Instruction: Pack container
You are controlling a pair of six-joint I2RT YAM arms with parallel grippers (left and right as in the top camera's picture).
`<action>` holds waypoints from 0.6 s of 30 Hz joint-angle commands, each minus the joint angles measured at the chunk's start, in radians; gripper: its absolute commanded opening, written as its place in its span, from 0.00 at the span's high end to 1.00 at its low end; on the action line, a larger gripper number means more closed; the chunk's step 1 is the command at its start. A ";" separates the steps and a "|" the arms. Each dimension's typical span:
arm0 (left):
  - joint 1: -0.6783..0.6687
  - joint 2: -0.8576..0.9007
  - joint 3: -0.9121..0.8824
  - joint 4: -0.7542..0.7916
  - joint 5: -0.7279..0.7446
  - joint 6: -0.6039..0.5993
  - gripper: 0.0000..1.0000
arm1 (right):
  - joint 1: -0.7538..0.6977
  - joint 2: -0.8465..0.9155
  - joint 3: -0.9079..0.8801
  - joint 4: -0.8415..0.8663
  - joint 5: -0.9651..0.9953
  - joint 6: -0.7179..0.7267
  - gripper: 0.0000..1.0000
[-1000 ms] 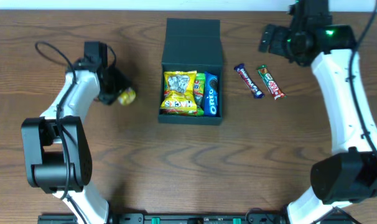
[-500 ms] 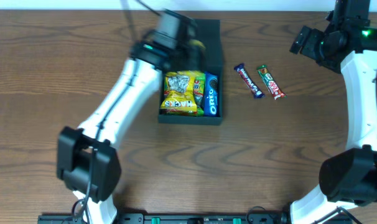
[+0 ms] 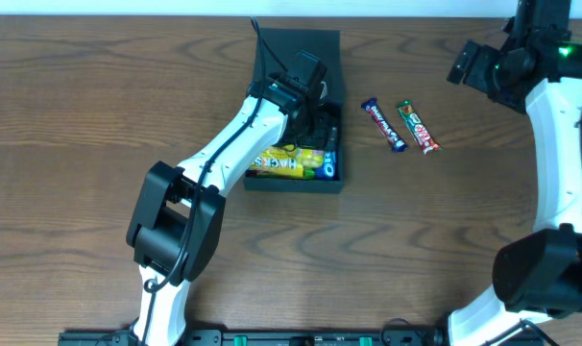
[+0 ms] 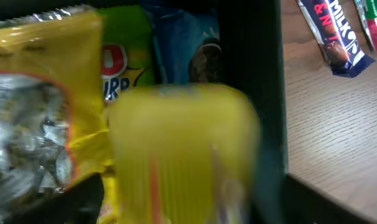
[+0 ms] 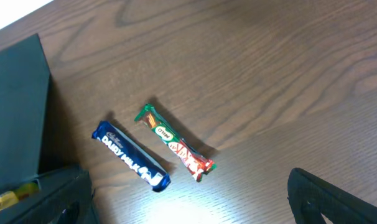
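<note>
The container (image 3: pixel 293 185) is set open on the bench (image 3: pixel 99 240), toward 12 o'clock from the middle. The left pincer (image 3: pixel 315 120) is seen inside it by a blurred yellow packet (image 4: pixel 182 155), and its grip cannot be told. The right pincer (image 5: pixel 195 196) is held wide, near a blue bar (image 5: pixel 131 155) and a green bar (image 5: pixel 175 143) laid at the container's 3 o'clock.
</note>
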State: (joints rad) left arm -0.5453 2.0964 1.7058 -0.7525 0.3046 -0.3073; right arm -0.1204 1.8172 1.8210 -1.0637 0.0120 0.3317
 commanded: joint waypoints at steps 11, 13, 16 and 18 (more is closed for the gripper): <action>0.085 -0.180 0.072 -0.011 -0.060 0.004 0.05 | -0.003 0.001 -0.003 -0.033 -0.034 -0.074 0.11; 0.134 -0.247 0.072 -0.023 -0.116 0.004 0.05 | 0.003 0.001 -0.003 -0.035 -0.117 -0.106 0.41; 0.224 -0.327 0.072 -0.048 -0.183 0.004 0.05 | 0.037 0.001 -0.004 -0.032 -0.280 -0.161 0.99; 0.294 -0.362 0.072 -0.060 -0.189 0.003 0.05 | 0.073 0.001 -0.009 -0.023 -0.344 -0.184 0.99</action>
State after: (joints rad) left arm -0.3290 1.7828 1.7611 -0.7959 0.1909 -0.3096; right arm -0.1036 1.8172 1.8210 -1.0935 -0.1635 0.2230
